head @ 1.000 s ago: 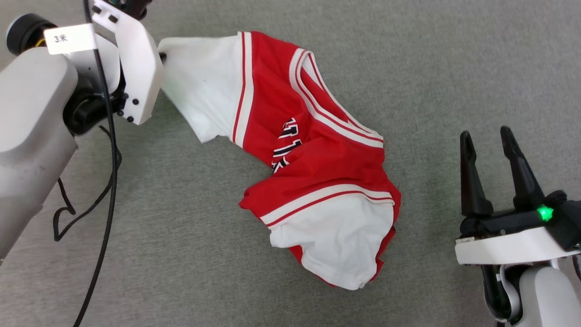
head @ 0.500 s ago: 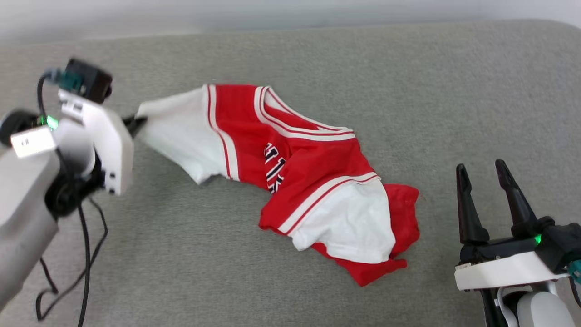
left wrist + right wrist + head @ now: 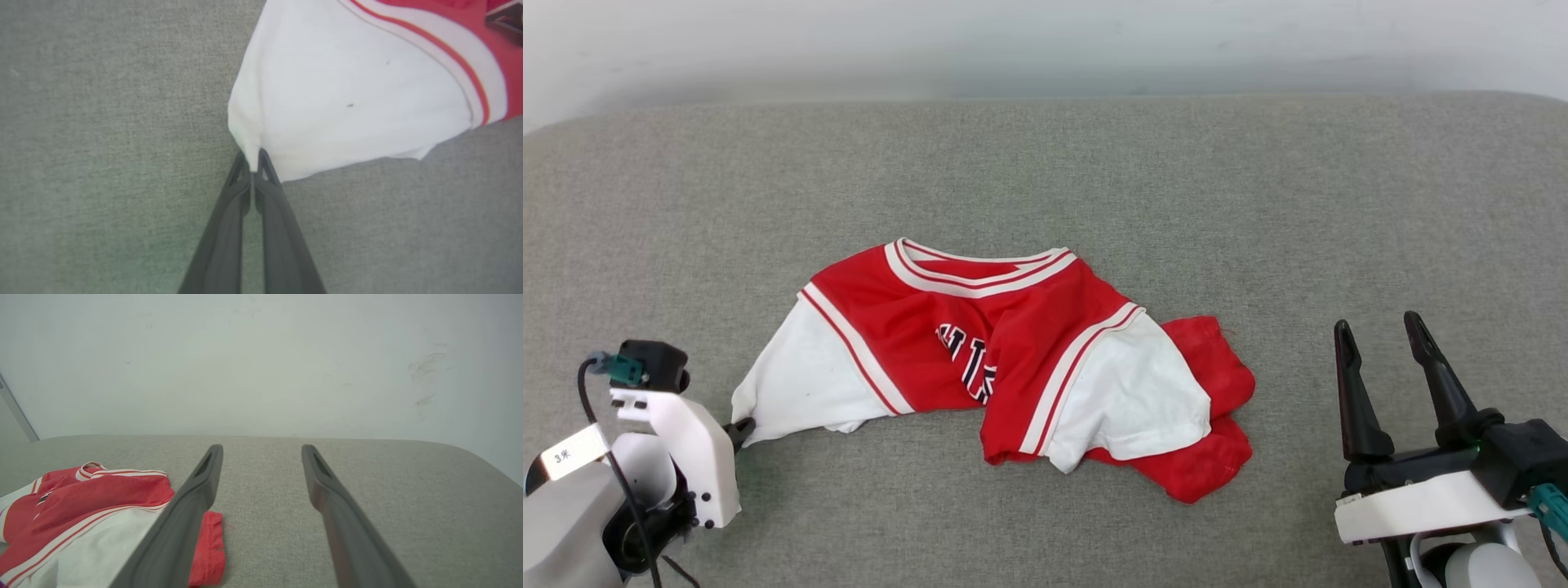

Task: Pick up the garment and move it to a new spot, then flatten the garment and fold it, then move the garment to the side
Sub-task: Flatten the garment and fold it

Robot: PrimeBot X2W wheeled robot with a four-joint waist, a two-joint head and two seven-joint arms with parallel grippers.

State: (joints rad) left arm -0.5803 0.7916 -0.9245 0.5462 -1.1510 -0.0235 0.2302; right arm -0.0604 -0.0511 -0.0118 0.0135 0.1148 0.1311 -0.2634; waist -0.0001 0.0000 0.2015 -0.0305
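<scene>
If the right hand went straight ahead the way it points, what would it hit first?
Probably nothing soon: the right hand points over bare grey cushion toward the wall; the shirt lies to its left.

print on garment partly hidden in folds, left forearm cut by corner

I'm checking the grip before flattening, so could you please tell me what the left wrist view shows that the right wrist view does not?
Left wrist view: the left hand shut on a corner of the white sleeve. Right wrist view: the open, empty right hand, the striped collar, a red hem and the pale wall. Both: the red-and-white jersey lying on the grey fabric surface.
</scene>
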